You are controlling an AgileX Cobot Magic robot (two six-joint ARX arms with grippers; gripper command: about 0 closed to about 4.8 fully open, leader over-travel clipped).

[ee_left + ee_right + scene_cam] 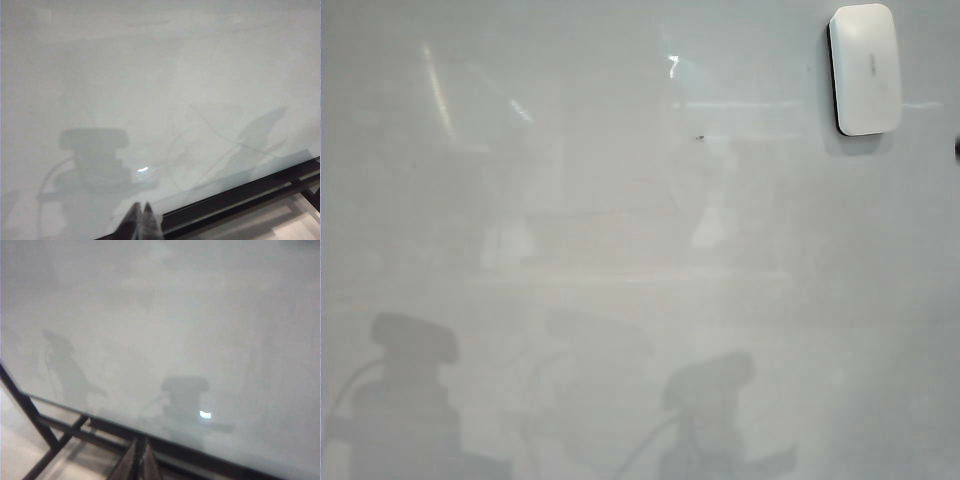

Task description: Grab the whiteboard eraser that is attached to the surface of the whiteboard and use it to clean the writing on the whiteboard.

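The left gripper (141,210) is pressed together and holds nothing, poised near the whiteboard's (150,75) dark-framed edge. The right gripper (140,450) is likewise pressed together and empty, near that board's black frame (60,430). In the exterior view the whiteboard eraser (865,68) sits on the board's upper right (well apart from both grippers). The glossy surface shows only grey shadows, bright glare, pale reflections and one tiny dark speck (700,138).
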